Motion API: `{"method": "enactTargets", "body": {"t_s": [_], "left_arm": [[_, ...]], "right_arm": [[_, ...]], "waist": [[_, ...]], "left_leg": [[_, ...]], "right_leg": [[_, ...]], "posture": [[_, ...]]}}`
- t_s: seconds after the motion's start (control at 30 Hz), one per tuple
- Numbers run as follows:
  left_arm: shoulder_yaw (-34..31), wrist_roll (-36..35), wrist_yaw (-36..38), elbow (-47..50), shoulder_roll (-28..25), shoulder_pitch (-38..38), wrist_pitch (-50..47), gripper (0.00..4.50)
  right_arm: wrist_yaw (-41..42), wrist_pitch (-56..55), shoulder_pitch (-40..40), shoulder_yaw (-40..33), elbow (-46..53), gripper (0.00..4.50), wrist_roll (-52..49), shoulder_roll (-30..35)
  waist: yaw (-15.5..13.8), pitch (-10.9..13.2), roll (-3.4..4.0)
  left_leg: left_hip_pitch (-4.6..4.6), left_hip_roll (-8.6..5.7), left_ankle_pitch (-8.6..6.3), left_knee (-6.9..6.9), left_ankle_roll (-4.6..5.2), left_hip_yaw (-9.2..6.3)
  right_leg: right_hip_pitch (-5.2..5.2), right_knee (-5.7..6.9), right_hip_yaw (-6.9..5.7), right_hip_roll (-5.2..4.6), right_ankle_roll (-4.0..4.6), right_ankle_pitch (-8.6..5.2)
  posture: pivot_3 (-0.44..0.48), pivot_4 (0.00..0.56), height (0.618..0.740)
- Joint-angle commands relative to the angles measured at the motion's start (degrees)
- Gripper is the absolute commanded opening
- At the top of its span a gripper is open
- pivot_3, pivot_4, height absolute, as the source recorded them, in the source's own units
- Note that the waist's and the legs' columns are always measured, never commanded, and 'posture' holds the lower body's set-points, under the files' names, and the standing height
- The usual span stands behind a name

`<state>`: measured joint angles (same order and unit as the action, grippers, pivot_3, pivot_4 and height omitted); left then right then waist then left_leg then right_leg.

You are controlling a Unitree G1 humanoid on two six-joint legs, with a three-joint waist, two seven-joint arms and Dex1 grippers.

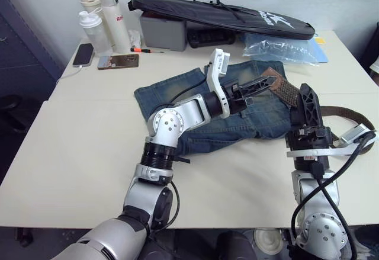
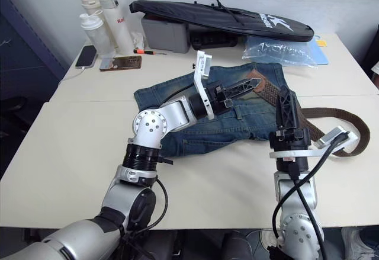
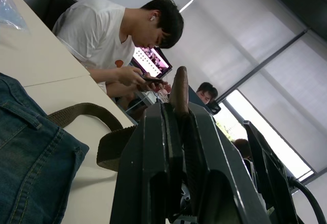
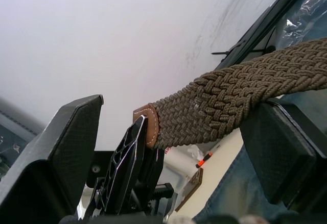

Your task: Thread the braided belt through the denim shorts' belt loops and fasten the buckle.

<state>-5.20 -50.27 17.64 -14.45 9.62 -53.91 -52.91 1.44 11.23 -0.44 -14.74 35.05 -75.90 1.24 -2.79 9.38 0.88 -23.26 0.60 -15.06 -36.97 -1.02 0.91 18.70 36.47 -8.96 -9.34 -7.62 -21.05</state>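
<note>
Belt: we see the belt (image 1: 331, 113) run from its leather tip (image 1: 273, 77), held up over the shorts' waistband, across the right side of the desk (image 1: 77, 153) in a loop; we cannot pick out the buckle, which may be behind the right wrist.
Shorts: the shorts (image 1: 195, 103) lie flat at mid-desk, waistband toward the right.
Handling: we judge the braid light, limp and grippy; it will sag and twist between holds. The tip is stiffer, so it is the place to pinch for feeding the loops. The denim is soft and may bunch or slide.
Left tool: the left tool (image 1: 265, 83) is clamped on the tip, the arm reaching across over the shorts, fingers pointing right and nearly level.
Right tool: the right tool (image 4: 173, 132) stands agape around the braid just behind the tip, pads apart from it, forearm upright, fingers pointing away over the shorts' right edge.
Loops: we cannot see whether any loop is threaded.
</note>
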Motion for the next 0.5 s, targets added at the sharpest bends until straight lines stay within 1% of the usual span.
{"method": "enactTargets", "body": {"t_s": [0.03, 0.07, 0.17, 0.23, 0.3, 0.33, 0.37, 0.4, 0.43, 0.5], "left_arm": [[1.43, 0.95, -0.27, 1.67, 2.17, 0.49, -0.08, 0.0], [1.34, 0.9, -0.58, 1.6, 2.2, 0.57, -0.05, 0.0], [2.29, 1.96, -0.71, 1.33, 1.62, 0.83, 0.15, 0.0], [2.37, 2.31, -1.06, 0.99, 1.81, 0.89, 0.27, 0.0], [2.73, 2.76, -1.05, 0.8, 1.79, 0.84, 0.57, 0.0], [2.71, 2.8, -1.06, 0.64, 1.84, 0.8, 0.72, 0.0], [2.68, 2.82, -1.06, 0.48, 1.87, 0.75, 0.84, 0.0], [2.64, 2.81, -1.07, 0.36, 1.91, 0.73, 0.93, 0.0], [2.61, 2.85, -1.08, 0.24, 1.93, 0.69, 1.02, 0.0], [2.64, 2.98, -0.87, 0.08, 1.84, 0.65, 1.01, 0.0]], "right_arm": [[1.53, -2.89, -0.82, -1.88, 1.48, 4.45, -0.6, -0.63], [1.66, -2.91, -0.74, -1.95, 1.44, 4.45, -0.69, -0.65], [2.0, -2.68, -0.74, -1.76, 1.21, 3.7, -0.8, -0.49], [2.56, -2.52, -0.81, -1.51, 1.09, 2.78, -0.79, -0.22], [2.97, -2.43, -0.89, -1.39, 1.0, 1.7, -0.74, -0.11], [3.17, -2.31, -0.97, -1.3, 0.9, 1.27, -0.64, -0.05], [3.29, -2.25, -1.04, -1.27, 0.84, 0.67, -0.56, -0.05], [3.38, -2.2, -1.08, -1.26, 0.8, 0.26, -0.49, -0.07], [3.48, -2.18, -1.11, -1.25, 0.79, 0.04, -0.42, -0.1], [3.58, -2.3, -1.26, -1.3, 0.78, 0.04, -0.09, -0.15]], "waist": [[-0.06, 0.0, 0.0], [-0.08, -0.01, 0.01], [-0.01, -0.01, 0.02], [-0.01, -0.01, 0.02], [-0.01, -0.01, 0.02], [-0.01, -0.01, 0.02], [-0.02, -0.01, 0.01], [-0.03, -0.01, 0.01], [-0.03, -0.01, 0.02], [-0.03, -0.01, 0.02]], "left_leg": [[0.0, 0.0, 0.0, 0.0, 0.0, 0.0], [0.0, 0.0, 0.0, 0.0, 0.0, 0.0], [0.0, 0.0, 0.0, -0.01, 0.0, 0.01], [0.0, 0.0, 0.0, 0.0, 0.0, 0.01], [0.0, 0.0, 0.0, 0.0, 0.0, 0.01], [0.0, 0.0, 0.0, 0.0, 0.0, 0.01], [0.0, 0.0, 0.0, 0.0, 0.0, 0.02], [-0.01, 0.0, 0.0, 0.0, 0.0, 0.02], [-0.01, 0.0, 0.0, 0.0, 0.0, 0.02], [-0.01, 0.0, 0.0, 0.0, 0.0, 0.02]], "right_leg": [[0.0, 0.0, 0.0, 0.0, 0.0, 0.0], [0.0, 0.0, 0.0, 0.0, 0.0, 0.0], [0.0, 0.0, 0.01, 0.0, 0.0, 0.0], [0.0, 0.0, 0.01, 0.0, 0.0, 0.0], [0.01, 0.0, 0.01, 0.0, 0.0, 0.0], [0.02, 0.0, 0.01, 0.0, 0.0, 0.0], [0.02, 0.0, 0.02, 0.0, 0.0, 0.0], [0.02, -0.01, 0.02, 0.0, 0.01, 0.0], [0.02, -0.01, 0.02, 0.0, 0.0, 0.0], [0.02, -0.01, 0.02, 0.0, 0.0, 0.0]], "posture": [[0.0, 0.15, 0.658], [0.0, 0.15, 0.658], [0.0, 0.15, 0.658], [0.0, 0.15, 0.658], [0.0, 0.15, 0.658], [0.0, 0.15, 0.658], [0.0, 0.15, 0.658], [0.0, 0.15, 0.658], [0.0, 0.15, 0.658], [0.0, 0.15, 0.658]]}}
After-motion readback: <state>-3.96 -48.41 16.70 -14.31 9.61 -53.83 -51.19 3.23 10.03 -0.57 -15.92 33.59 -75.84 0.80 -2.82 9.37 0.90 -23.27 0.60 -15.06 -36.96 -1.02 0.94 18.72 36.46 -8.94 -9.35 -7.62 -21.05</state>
